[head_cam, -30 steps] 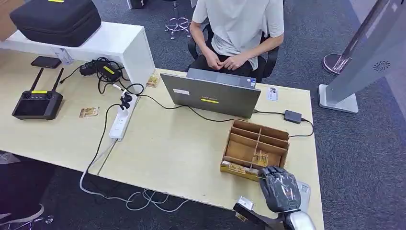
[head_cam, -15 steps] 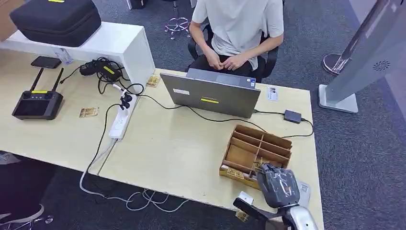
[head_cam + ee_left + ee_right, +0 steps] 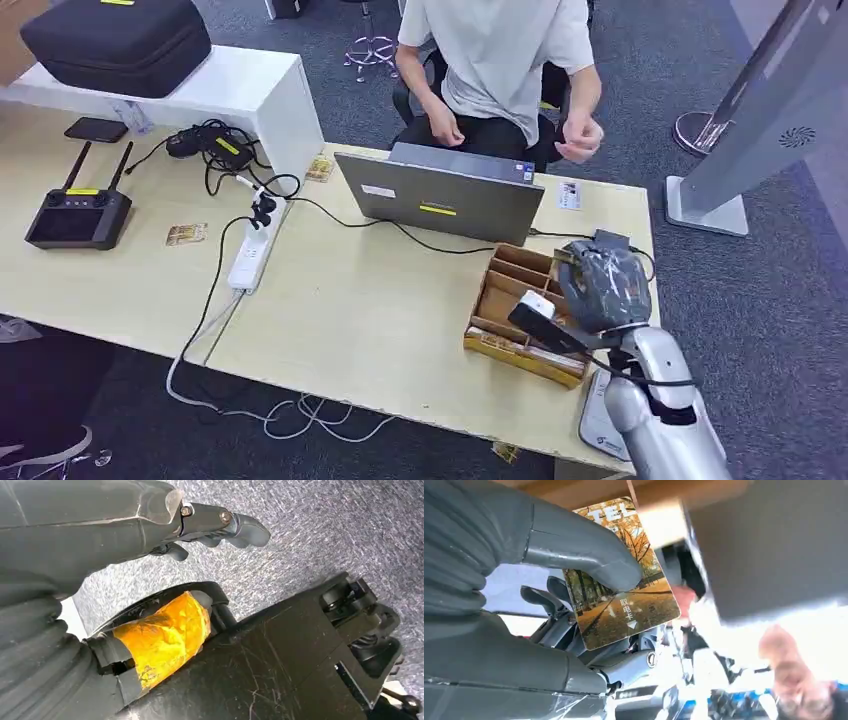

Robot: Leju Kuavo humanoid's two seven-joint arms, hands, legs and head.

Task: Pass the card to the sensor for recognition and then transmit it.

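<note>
The glossy printed card (image 3: 621,585) pinched in the matt grey right hand (image 3: 604,282) hung above a plain wooden box (image 3: 510,300) on the smooth pale wood-look table (image 3: 380,300).

A pale wood desk (image 3: 380,320) carries everything here, with a white shelf unit (image 3: 245,90) standing on its far left part. A grey laptop (image 3: 440,195) sits open near the far edge, its lid toward the camera. Just right of it lie a small white card (image 3: 569,195) and a dark power adapter (image 3: 611,243). A wooden divided box (image 3: 520,315) rests near the right front edge, cards in its front slot. Leftward, a white power strip (image 3: 250,255) lies among black cables (image 3: 215,150); beyond it are a black remote controller with two antennas (image 3: 78,215), a dark phone (image 3: 96,129) and two small picture cards (image 3: 186,234).
</note>
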